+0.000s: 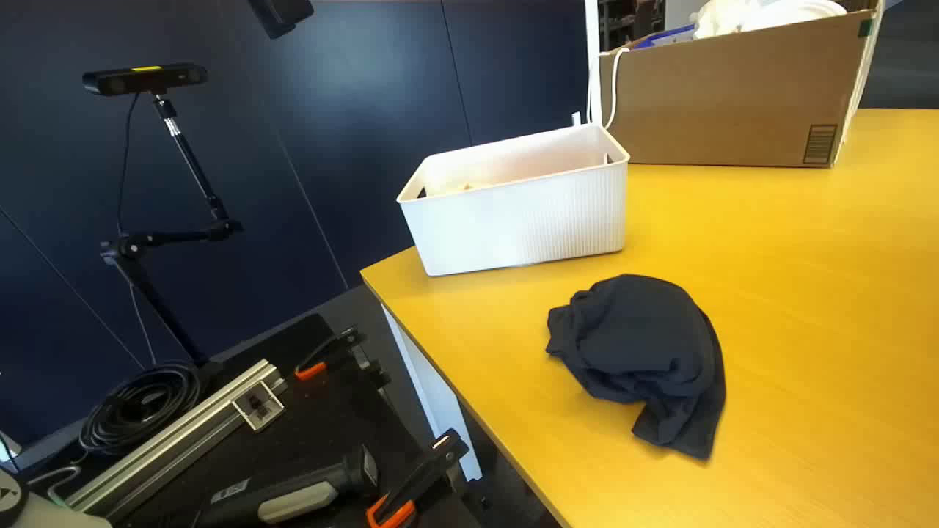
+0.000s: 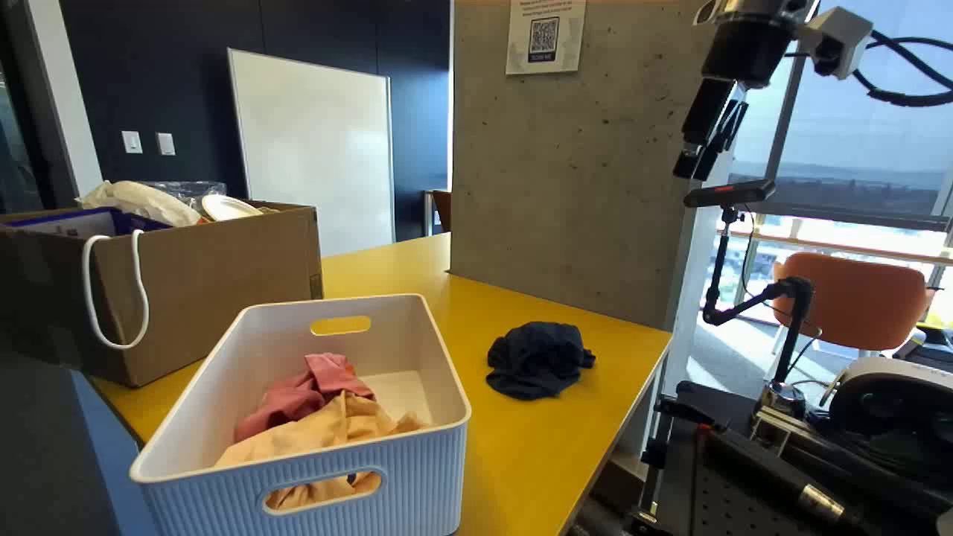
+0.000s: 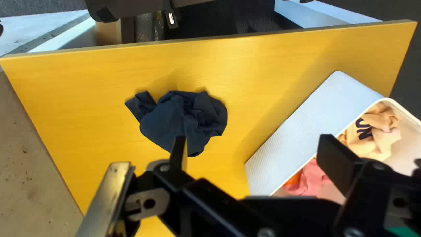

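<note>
My gripper is open, with nothing between its fingers in the wrist view. In an exterior view the gripper hangs high above the table, apart from everything on it. A crumpled dark navy cloth lies on the yellow table; it also shows in an exterior view and the wrist view. A white ribbed bin stands beside it, also seen in an exterior view and the wrist view. Inside the bin lie a pink cloth and a peach cloth with dark lettering.
A full cardboard box stands on the table behind the bin. A concrete pillar rises at the table's edge. A camera on a jointed stand rises from a black cart with cables and clamps beside the table.
</note>
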